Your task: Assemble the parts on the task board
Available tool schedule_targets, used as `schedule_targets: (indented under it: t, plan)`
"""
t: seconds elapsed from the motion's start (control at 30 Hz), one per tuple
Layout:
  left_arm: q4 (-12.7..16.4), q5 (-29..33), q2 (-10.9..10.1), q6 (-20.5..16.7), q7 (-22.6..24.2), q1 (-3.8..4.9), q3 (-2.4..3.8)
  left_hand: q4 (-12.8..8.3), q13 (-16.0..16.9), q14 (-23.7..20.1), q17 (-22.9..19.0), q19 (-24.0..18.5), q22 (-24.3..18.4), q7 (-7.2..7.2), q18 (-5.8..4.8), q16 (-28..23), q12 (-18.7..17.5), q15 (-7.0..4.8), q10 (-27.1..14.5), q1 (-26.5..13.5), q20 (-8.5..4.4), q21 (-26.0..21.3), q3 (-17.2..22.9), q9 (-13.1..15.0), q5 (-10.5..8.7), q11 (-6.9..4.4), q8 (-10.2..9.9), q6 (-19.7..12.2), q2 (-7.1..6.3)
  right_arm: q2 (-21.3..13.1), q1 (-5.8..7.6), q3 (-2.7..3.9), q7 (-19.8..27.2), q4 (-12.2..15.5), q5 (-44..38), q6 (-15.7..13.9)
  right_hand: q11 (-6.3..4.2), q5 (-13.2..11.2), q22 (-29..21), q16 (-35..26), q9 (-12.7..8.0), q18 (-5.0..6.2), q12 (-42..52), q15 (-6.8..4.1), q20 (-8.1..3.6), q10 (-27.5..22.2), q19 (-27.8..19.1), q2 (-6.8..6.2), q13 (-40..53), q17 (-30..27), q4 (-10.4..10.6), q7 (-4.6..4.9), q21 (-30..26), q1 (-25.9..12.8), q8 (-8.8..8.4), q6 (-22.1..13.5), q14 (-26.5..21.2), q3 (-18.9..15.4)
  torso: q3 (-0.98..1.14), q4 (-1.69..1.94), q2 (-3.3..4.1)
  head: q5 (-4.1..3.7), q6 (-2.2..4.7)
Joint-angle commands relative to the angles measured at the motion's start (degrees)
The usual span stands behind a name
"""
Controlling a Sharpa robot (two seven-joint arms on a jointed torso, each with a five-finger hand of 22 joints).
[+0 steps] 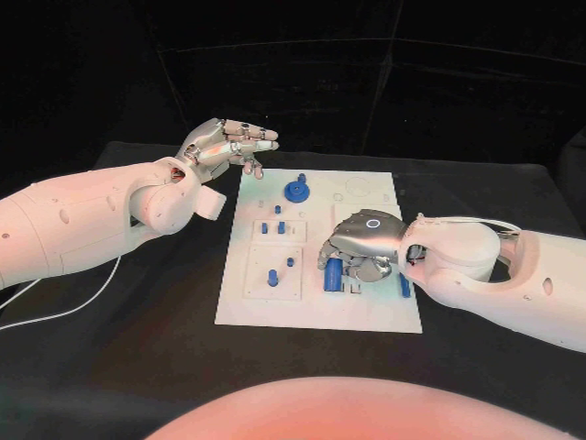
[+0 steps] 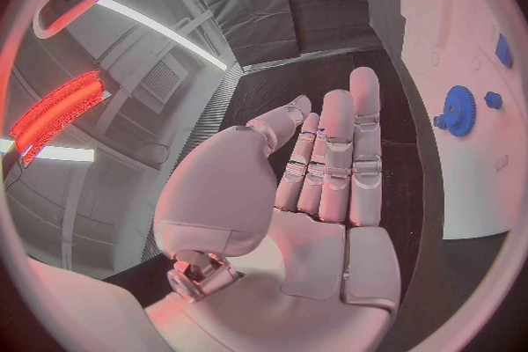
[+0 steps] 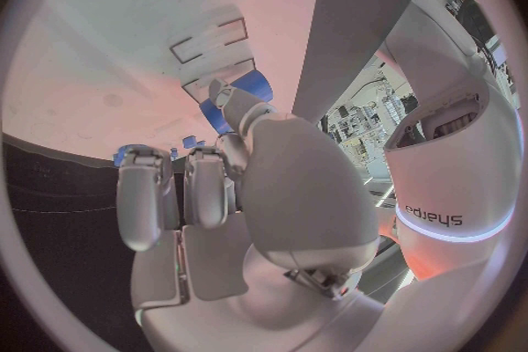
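The white task board (image 1: 313, 307) lies in the middle of the black table. A blue gear (image 1: 297, 192) (image 2: 458, 111) stands near its far edge, and several small blue pegs (image 1: 274, 226) sit in its left recesses. My right hand (image 1: 361, 240) is raised over the board's right half, fingers curled around a blue cylinder (image 1: 332, 275) (image 3: 255, 88); in the right wrist view the thumb presses against it. A thin blue bar (image 1: 405, 286) lies beside that wrist. My left hand (image 1: 226, 147) (image 2: 319, 185) hovers off the board's far left corner, palm flat, fingers straight, holding nothing.
A white cable (image 1: 68, 302) runs across the table under my left arm. Bare black table (image 1: 504, 192) surrounds the board on all sides. The board's near edge has no pieces on it.
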Motion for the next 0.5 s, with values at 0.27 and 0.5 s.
schedule_targets:
  t: [0.27,0.5]
  plan:
    - [0.0,0.2,0.0,0.6,0.2,0.07,0.04,-0.1,-0.1,-0.5,-0.1,-0.5,-0.1,0.05,0.73,-0.1,0.3,0.12,-0.5,0.1,0.09,-0.2,-0.3,-0.1,0.12,0.05,0.0,-0.4,-0.21,0.3,0.02,-0.06,0.1,-0.5,0.0,3.8,0.20,-0.3,10.4,0.2,0.0,-0.39,-0.6,0.52,0.19,-0.7,2.6,0.09,-0.3,3.0,-0.2,1.36,-0.3,-0.6,-0.08,1.4,3.9,0.4,0.01,-0.04,-0.02,0.00,-0.16]
    - [0.1,0.2,0.0,0.6,0.2,0.07,0.04,-0.1,-0.1,-0.5,-0.1,-0.5,-0.1,0.05,0.73,-0.1,0.3,0.12,-0.5,0.1,0.09,-0.2,-0.3,-0.1,0.12,0.05,0.0,-0.4,-0.21,0.4,0.02,-0.07,-0.4,-0.9,-0.3,4.4,0.06,-0.4,10.0,0.1,-0.6,-0.28,-1.4,0.57,0.37,-1.6,2.2,-0.18,-1.2,2.8,-0.6,0.94,-0.6,-0.8,-2.20,-1.2,3.8,0.8,-0.01,-0.04,0.01,-0.03,-0.13]
